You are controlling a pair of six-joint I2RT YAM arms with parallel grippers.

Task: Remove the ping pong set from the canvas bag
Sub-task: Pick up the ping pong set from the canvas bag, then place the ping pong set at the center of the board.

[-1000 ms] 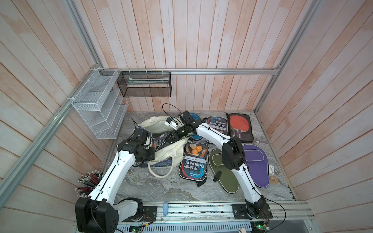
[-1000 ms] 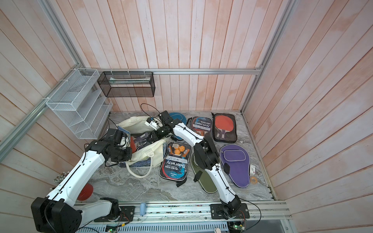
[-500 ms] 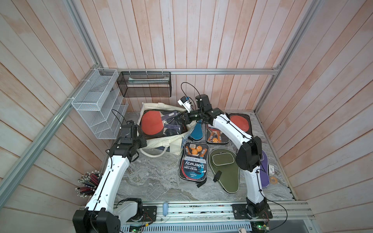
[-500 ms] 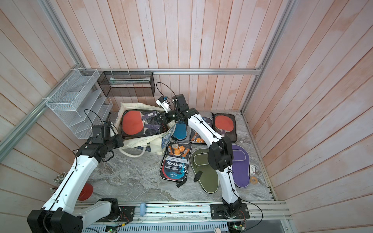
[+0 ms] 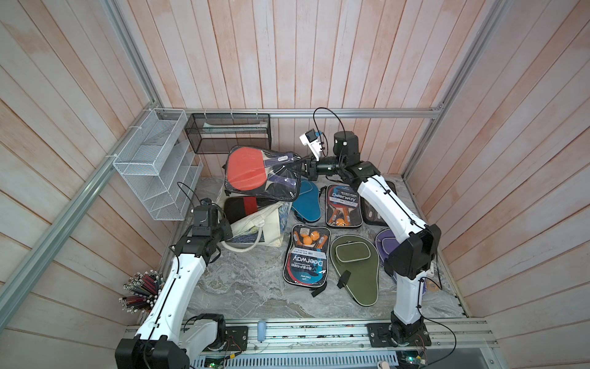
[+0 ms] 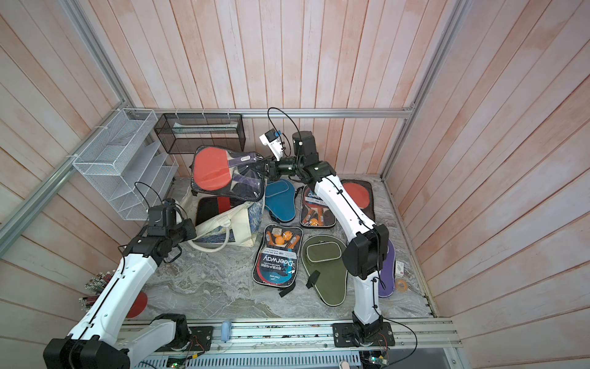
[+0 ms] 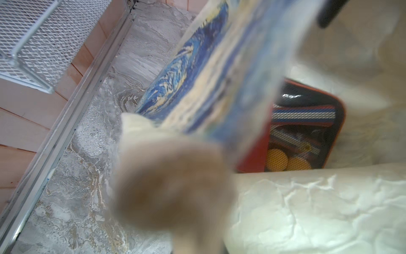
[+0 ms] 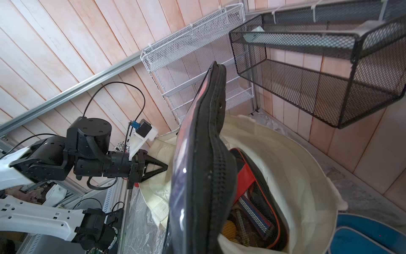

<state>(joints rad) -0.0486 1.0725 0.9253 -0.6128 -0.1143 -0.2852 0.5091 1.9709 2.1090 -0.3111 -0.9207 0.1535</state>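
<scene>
**Paddle case in the air above the tote, another one lying inside**

The right gripper [image 5: 303, 169] is clamped on one edge of the ping pong set [image 5: 260, 172], a clear-fronted black zip case with a red paddle inside. It holds the set in the air over the far side of the canvas bag [image 5: 268, 223], a cream tote with a blue-and-yellow swirl print. In the right wrist view the case shows edge-on. Its zip seam runs up towards the white wire rack [image 8: 175, 57], with clear air between it and the black mesh basket [image 8: 307, 88] on the back wall. The lower end hangs above the bag's open mouth; whether it brushes the cream rim I cannot tell.

The left gripper [image 8: 162, 169], tips together, pinches the bag's cloth at its near-left edge, and the mouth gapes wide. Inside lies a second case [image 7: 307, 123], black with red trim, with orange balls behind its mesh pocket.

The bag sits at the back left of the marbled grey bench [image 5: 255, 294]. The open room is at the front left, where the bench is bare. The right half is crowded: a teal paddle cover [image 5: 306, 204] lies just beside the bag. Near it are two Deerway cases [image 5: 343, 204], an olive cover [image 5: 354, 271], and a purple cover [image 5: 383, 239] partly hidden by the right arm.
</scene>
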